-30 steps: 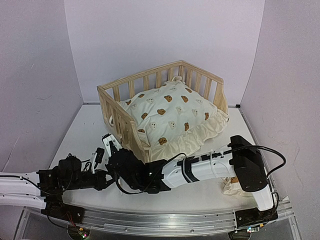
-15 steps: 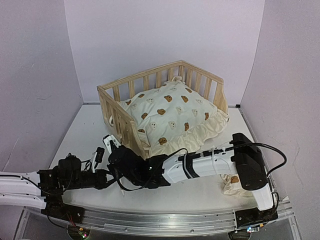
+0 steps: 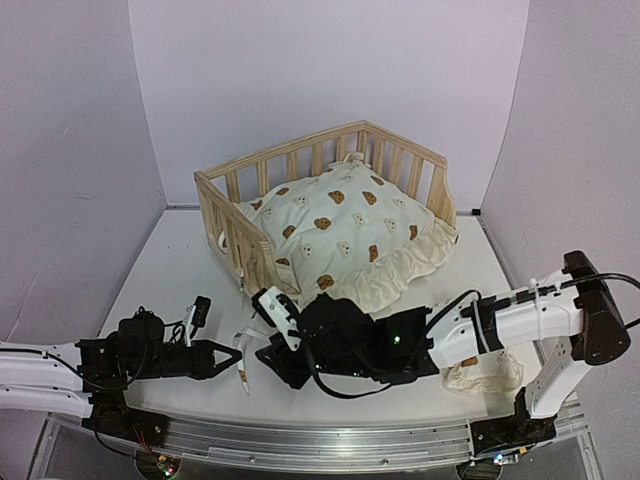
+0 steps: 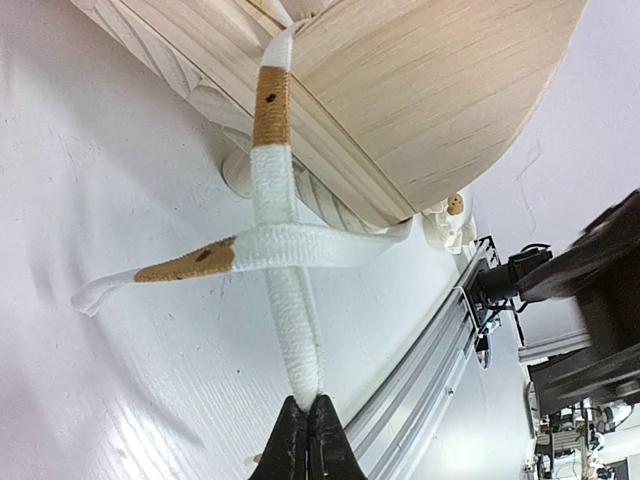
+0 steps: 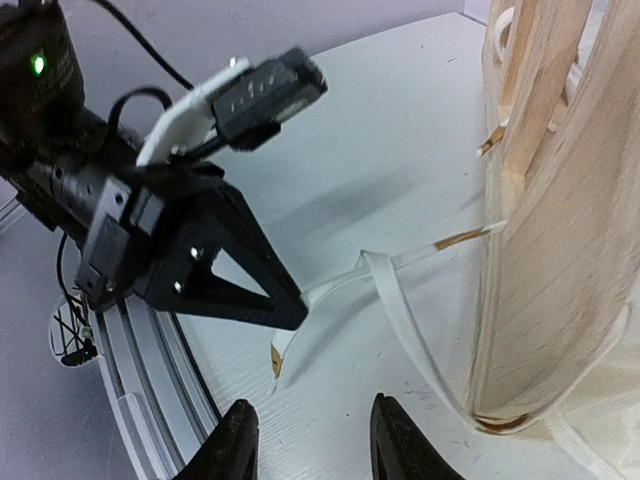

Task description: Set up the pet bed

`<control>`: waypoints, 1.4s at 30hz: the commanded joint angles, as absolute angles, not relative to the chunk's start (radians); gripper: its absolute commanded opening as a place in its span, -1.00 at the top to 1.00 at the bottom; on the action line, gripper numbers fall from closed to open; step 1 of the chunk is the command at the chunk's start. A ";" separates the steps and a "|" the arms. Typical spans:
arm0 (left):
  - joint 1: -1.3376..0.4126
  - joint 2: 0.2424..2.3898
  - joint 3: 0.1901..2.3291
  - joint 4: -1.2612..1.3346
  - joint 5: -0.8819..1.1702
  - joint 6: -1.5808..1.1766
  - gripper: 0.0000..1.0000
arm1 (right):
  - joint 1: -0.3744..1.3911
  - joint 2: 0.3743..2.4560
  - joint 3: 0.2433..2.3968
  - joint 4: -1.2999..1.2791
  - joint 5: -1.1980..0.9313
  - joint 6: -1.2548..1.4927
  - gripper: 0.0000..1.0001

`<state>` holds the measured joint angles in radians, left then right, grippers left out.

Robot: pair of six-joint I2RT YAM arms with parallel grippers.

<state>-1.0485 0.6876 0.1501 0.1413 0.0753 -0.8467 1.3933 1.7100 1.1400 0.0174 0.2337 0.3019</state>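
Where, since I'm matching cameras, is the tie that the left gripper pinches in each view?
Top external: the tie is low, left of centre, at the left gripper tip.
Left wrist: the tie is at centre, running up from the shut left gripper to the pet bed.
Right wrist: the tie is in the lower middle, looping from the left gripper toward the pet bed.
Shared landmark: the pet bed and its pine frame.

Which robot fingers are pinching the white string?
The left fingers are, squeezed shut on the end of the white tie. The right fingers stand apart with nothing between them.
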 commanded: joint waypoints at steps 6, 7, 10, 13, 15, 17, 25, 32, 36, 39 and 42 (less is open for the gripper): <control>-1.052 0.669 0.161 0.195 0.087 -0.876 1.00 | 1.436 1.960 0.975 0.822 0.334 0.048 0.30; -1.051 0.669 0.162 0.193 0.087 -0.876 1.00 | 1.436 1.987 0.963 0.899 0.365 0.024 0.32; -1.051 0.667 0.166 0.193 0.084 -0.872 1.00 | 1.435 2.062 0.976 1.002 0.444 -0.033 0.34; -1.051 0.668 0.173 0.192 0.083 -0.868 1.00 | 1.433 2.123 1.007 1.039 0.463 -0.061 0.38; -1.051 0.667 0.175 0.191 0.083 -0.868 1.00 | 1.432 2.169 1.023 1.087 0.474 -0.091 0.39; -1.051 0.664 0.178 0.190 0.084 -0.867 1.00 | 1.428 2.210 1.040 1.122 0.489 -0.108 0.39; -1.051 0.647 0.180 0.175 0.080 -0.871 1.00 | 1.413 2.339 1.117 1.242 0.498 -0.170 0.27; -1.051 0.656 0.193 0.167 0.081 -0.867 1.00 | 1.395 2.424 1.199 1.305 0.507 -0.172 0.16; -1.051 0.659 0.197 0.165 0.086 -0.867 1.00 | 1.387 2.460 1.248 1.321 0.523 -0.165 0.10; -1.051 0.654 0.196 0.162 0.086 -0.868 1.00 | 1.384 2.480 1.274 1.323 0.552 -0.163 0.08; -1.051 0.646 0.196 0.156 0.084 -0.870 1.00 | 1.378 2.494 1.289 1.334 0.559 -0.160 0.12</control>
